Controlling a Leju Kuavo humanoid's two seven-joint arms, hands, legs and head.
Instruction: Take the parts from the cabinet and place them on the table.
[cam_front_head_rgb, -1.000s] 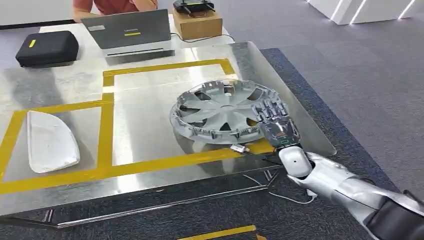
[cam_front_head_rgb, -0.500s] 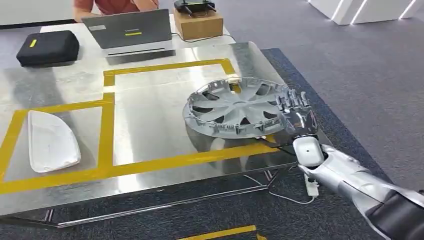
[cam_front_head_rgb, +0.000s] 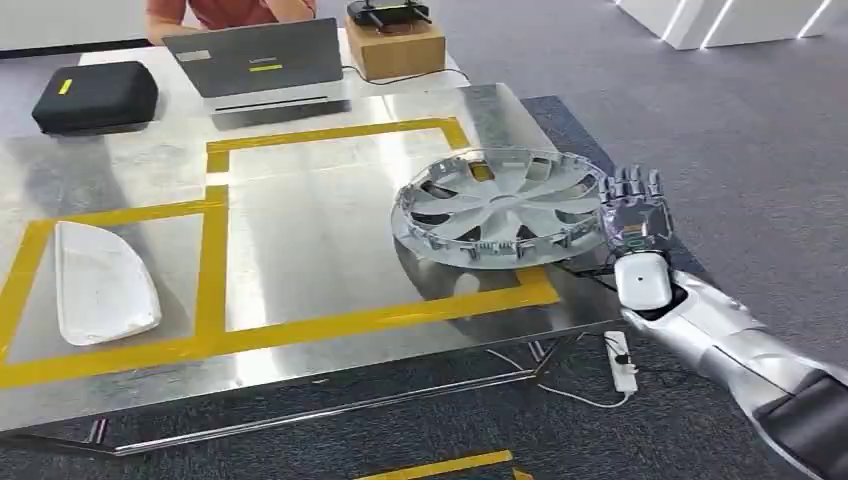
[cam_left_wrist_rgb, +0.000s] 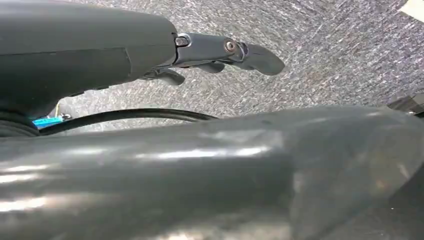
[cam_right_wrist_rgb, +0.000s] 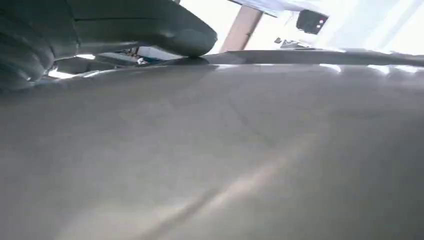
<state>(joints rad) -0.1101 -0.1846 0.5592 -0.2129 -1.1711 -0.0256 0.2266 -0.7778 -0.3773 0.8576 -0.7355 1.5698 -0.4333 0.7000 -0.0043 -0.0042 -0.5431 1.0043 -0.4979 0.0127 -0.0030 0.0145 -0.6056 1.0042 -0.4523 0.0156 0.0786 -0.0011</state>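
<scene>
Hubcap is held up above the table's right part, rim slightly overhanging, right hand beside it with fingers apart, holding it by the rim. Risk: a loose grip could let it fall off the edge.

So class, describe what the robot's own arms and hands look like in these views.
The right arm has glossy silver shells, a dark sleeve-like section near the frame edge and a white rounded wrist block. The right hand is metallic silver with segmented fingers. The left hand is dark grey with a rounded fingertip, a black cable and a small blue tag.
</scene>
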